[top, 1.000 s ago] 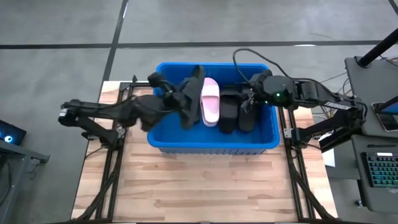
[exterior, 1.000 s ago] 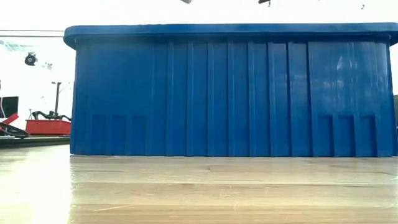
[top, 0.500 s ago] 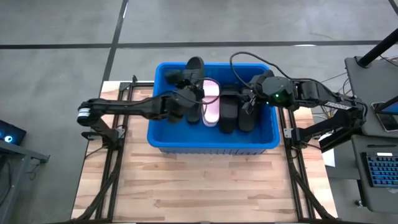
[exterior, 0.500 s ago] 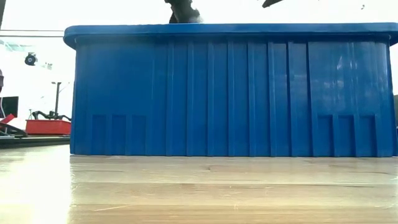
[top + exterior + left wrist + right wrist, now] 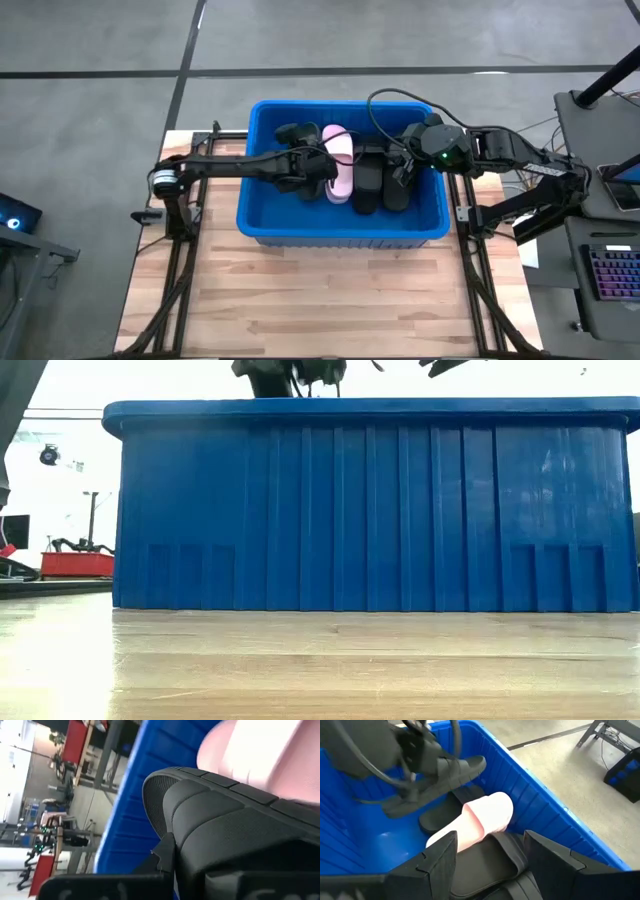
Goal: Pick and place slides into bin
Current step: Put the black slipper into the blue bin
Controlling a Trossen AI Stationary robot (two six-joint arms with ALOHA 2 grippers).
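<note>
The blue bin [image 5: 340, 236] stands on the wooden table. In it lie a pink slide [image 5: 340, 170] and black slides [image 5: 368, 185] side by side. My left gripper [image 5: 310, 165] reaches into the bin from the table's left and is shut on another black slide [image 5: 455, 772], just left of the pink slide [image 5: 480, 822]. My right gripper [image 5: 490, 862] is open and holds nothing. It hangs over the black slides at the bin's right part. My left gripper holds the black slide [image 5: 225, 830] from the table's left; the gripper's own body hides where its fingers meet it. The slide is tilted, one end [image 5: 479, 764] raised, and hangs above another black slide [image 5: 440, 820] on the bin floor.
The bin's tall walls [image 5: 370, 510] surround my left gripper. A cable [image 5: 385, 100] loops over the bin's far right corner. Bare table [image 5: 330, 300] lies in front of the bin. A desk with a keyboard [image 5: 612, 275] stands at the right.
My left gripper has carried the black slide first toward the far wall, then down into the bin beside the pink slide. The slide has turned about and tipped over. My right gripper has stayed open.
</note>
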